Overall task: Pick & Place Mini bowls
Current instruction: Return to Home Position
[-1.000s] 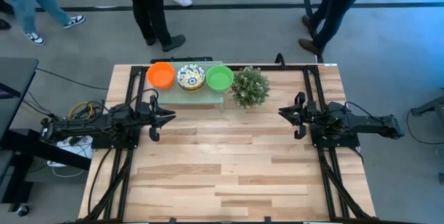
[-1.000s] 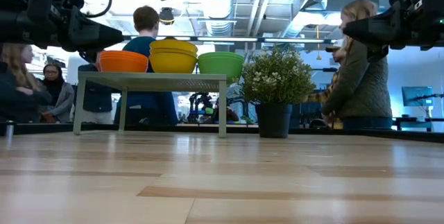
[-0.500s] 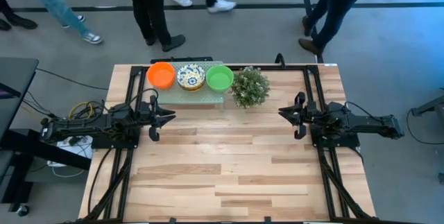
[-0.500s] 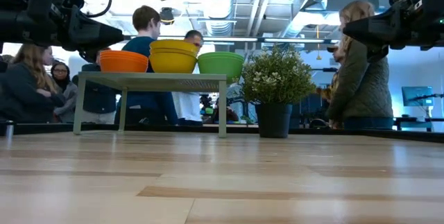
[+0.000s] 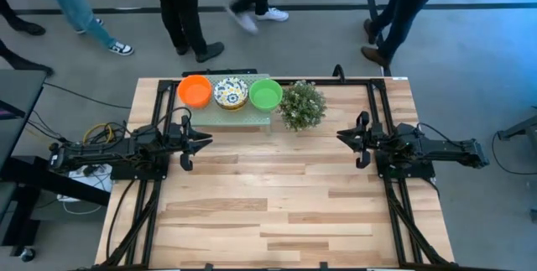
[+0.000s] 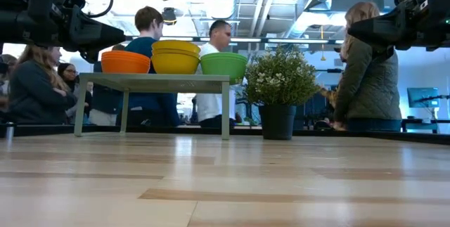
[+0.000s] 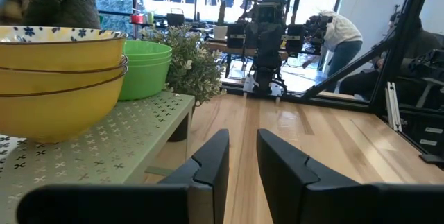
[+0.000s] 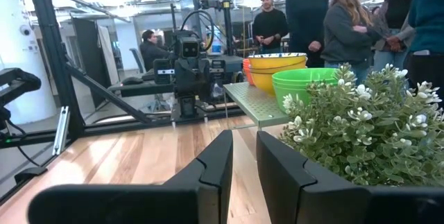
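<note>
Left gripper point(image 5: 201, 142) hangs above the table's point(image 5: 277, 212) left side, pointing toward centre. Its fingers point(image 7: 211, 160) are apart by a narrow gap with nothing between them. Right gripper point(image 5: 342, 137) mirrors it over the table's right side, pointing back at the left one, with the same narrow gap and nothing held. Both hang clear of the wood, well apart from each other.

All mini bowls in view sit in three stacks on the pale green perforated shelf point(image 5: 252, 117) at the table's far edge:
- orange stack point(image 5: 195, 91) at the shelf's left end
- patterned stack point(image 5: 231, 92) in the middle, floral inside and yellow outside in the low view
- green stack point(image 5: 266, 94) at the right end

The stacks stand just beside one another in a row.

Relative to the grippers, the shelf is on the far side of the left gripper and near it. The orange stack is the closest to it, and the left wrist view looks along the shelf top past the patterned and green stacks. The right gripper is well apart from the shelf. The potted plant point(image 5: 302, 105) stands just beside the shelf's right end, between that gripper and the green stack.

People stand and walk on the floor beyond the table's far edge.
</note>
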